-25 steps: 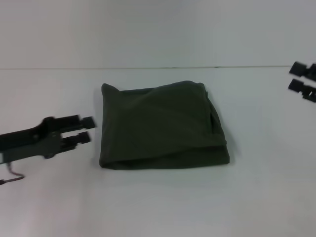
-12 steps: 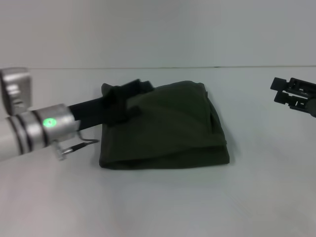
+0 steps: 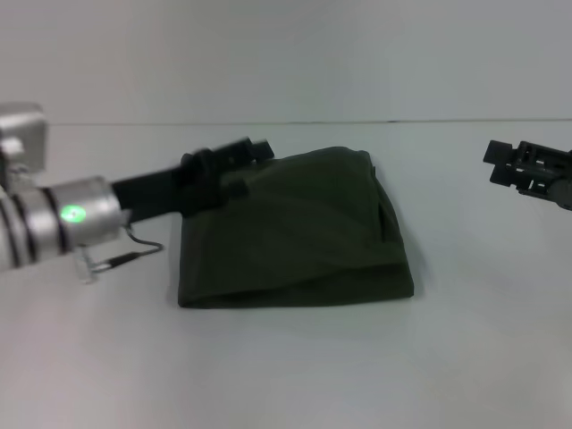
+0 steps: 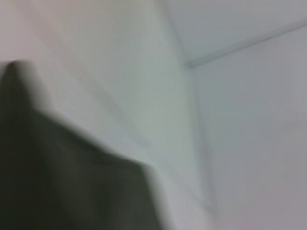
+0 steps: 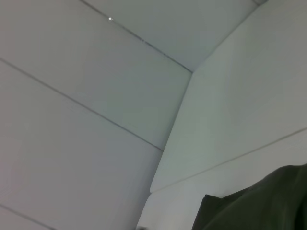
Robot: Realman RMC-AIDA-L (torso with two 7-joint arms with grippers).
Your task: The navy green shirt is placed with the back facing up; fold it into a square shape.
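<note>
white table [image 3: 295,375] runs back to a pale wall, and the navy green shirt [image 3: 304,232] lies near the middle of it, folded into a rough square with its plain side up and the layered edges showing along the near and right sides. the left gripper [image 3: 246,165] reaches in from the left over the shirt's far left corner; one finger points past the corner and the other lies lower against the cloth, so the jaws stand wide apart and do not pinch the fabric. behind it the silver wrist with a green light sits over the table to the left of the shirt. the right gripper [image 3: 497,163] hangs well off to the right of the shirt, not touching it, its two fingers spread with a gap between them. the left wrist view shows dark cloth [image 4: 57,182] close up against the white surface, and the right wrist view catches a corner of the shirt [image 5: 259,206] below wall panels.
</note>
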